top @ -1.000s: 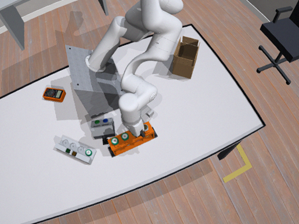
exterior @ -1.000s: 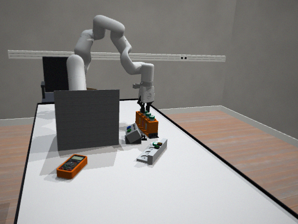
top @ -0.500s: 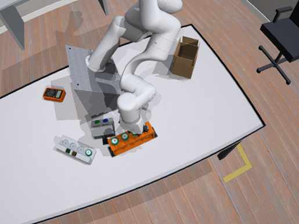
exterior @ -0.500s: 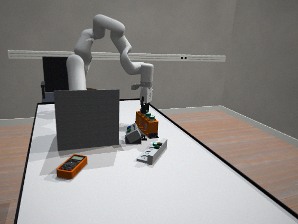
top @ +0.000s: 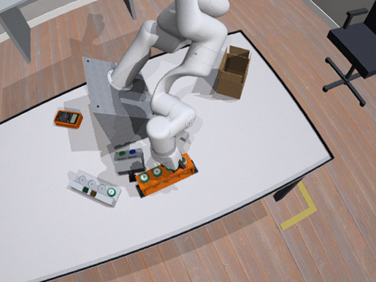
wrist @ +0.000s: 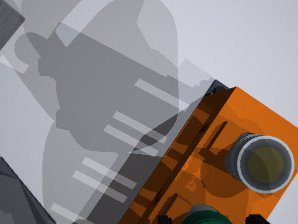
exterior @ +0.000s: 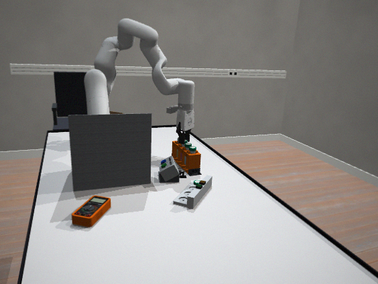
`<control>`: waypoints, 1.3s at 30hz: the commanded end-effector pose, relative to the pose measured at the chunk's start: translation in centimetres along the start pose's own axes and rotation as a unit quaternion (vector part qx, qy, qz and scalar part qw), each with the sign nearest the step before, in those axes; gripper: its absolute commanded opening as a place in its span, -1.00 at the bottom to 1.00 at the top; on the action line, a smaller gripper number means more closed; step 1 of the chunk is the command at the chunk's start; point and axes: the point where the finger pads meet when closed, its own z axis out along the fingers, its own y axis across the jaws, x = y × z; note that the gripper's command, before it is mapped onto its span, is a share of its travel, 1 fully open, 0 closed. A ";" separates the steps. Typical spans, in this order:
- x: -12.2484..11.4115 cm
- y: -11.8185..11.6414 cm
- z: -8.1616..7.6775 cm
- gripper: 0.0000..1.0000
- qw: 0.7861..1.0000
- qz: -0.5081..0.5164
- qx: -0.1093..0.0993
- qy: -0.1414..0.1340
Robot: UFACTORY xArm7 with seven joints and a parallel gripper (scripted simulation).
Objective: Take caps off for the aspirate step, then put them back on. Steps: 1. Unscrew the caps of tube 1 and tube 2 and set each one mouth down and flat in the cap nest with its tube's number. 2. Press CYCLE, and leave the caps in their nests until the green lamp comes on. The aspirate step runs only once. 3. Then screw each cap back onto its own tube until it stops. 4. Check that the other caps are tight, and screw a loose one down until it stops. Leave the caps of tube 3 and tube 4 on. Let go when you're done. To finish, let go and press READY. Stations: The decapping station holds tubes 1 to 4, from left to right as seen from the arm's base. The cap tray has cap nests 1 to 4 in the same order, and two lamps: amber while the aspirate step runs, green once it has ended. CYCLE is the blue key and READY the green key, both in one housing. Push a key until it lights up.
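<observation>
The orange decapping station (top: 165, 175) stands on the table in front of the grey key housing (top: 129, 161). My gripper (top: 174, 166) hangs straight down over the station's right part; it also shows in the side view (exterior: 181, 138). In the wrist view, tube 1 (wrist: 265, 164) stands open with no cap. The green cap of tube 2 (wrist: 202, 216) sits at the bottom edge, between my fingertips, which stand slightly apart from it. Tubes 3 (top: 156, 171) and 4 (top: 144, 177) carry their caps. One green cap (top: 111, 191) lies in the right end nest of the cap tray (top: 94, 188).
The housing carries the green key (top: 121, 154) and the blue key (top: 132, 151), both unlit. The tray's two lamps (top: 89, 191) look dark. A grey panel (exterior: 110, 151) stands behind, an orange multimeter (top: 68, 118) lies at the left, and a cardboard box (top: 234, 71) stands at the back right.
</observation>
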 end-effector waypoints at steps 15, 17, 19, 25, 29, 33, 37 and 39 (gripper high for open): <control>-0.1 0.0 -0.2 -0.08 0.907 0.420 0.004 -0.004; -0.1 0.0 -0.1 -0.08 0.907 0.420 0.004 -0.004; -0.1 0.0 -0.1 -0.08 0.907 0.420 0.004 -0.004; -0.1 0.0 -0.1 -1.00 0.908 0.420 0.004 -0.004; -0.1 0.0 -0.1 -1.00 0.907 0.420 0.004 -0.004; -0.1 0.0 -0.1 -1.00 0.908 0.420 0.004 -0.004; -0.1 0.0 -0.1 -1.00 0.936 0.351 0.005 -0.004; -0.1 0.0 -0.1 -1.00 0.953 0.304 0.005 -0.003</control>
